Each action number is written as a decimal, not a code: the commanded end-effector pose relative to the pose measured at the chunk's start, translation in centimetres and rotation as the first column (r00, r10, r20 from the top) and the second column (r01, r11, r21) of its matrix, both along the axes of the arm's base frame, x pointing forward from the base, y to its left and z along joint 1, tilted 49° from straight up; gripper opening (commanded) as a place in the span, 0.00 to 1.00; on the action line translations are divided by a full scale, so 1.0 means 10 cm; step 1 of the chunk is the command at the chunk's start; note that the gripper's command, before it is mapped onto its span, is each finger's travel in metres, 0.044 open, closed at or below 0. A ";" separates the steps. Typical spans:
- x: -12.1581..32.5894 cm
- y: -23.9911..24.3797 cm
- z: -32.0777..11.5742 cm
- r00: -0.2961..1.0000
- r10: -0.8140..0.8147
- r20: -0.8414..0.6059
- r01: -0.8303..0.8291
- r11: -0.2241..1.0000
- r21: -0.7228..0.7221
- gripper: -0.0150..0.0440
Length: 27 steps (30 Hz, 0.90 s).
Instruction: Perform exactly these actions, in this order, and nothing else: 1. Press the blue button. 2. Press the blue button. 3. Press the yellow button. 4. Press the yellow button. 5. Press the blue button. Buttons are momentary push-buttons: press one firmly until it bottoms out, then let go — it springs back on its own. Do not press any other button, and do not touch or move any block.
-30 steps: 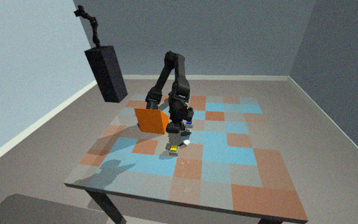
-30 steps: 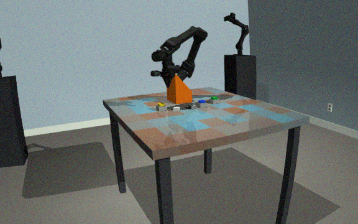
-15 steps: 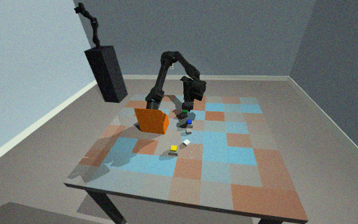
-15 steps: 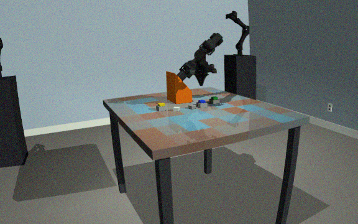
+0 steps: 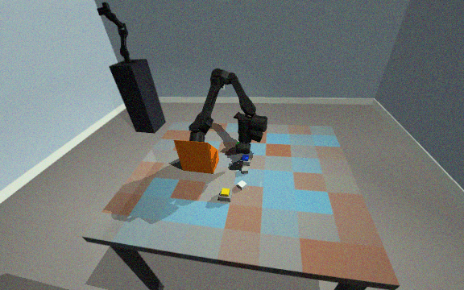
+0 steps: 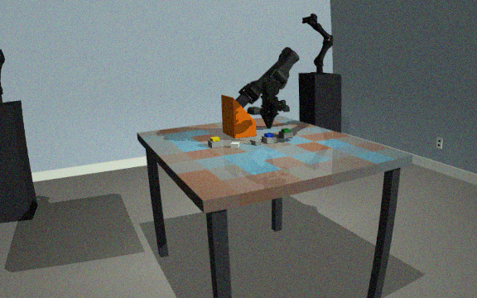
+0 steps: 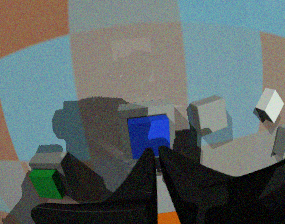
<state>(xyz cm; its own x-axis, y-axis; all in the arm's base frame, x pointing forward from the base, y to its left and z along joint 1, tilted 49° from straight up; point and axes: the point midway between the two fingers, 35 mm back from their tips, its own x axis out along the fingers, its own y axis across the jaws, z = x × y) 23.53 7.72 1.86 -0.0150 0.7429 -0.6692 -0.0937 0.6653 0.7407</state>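
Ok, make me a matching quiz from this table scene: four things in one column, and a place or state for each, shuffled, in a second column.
Things:
1. blue button
2. yellow button
3. orange wedge
4. pincer

Places or states:
A. tall piece standing beside the arm's base
B. shut, holding nothing
C. just below the black fingertips in the wrist view
D. near the small white block, away from the arm

Pairs: 1-C, 2-D, 3-A, 4-B
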 end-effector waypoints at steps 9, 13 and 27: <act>-0.02 0.15 -0.13 1.000 -0.004 -0.007 0.004 1.000 0.006 0.29; -0.02 0.20 -0.17 1.000 -0.004 -0.007 0.004 1.000 0.007 0.29; -0.03 0.25 -0.21 1.000 -0.004 -0.007 0.004 1.000 0.008 0.29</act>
<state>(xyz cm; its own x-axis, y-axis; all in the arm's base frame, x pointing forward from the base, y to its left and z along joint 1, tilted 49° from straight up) 23.39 10.13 -0.27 -0.0143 0.7443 -0.6677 -0.0920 0.6639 0.7421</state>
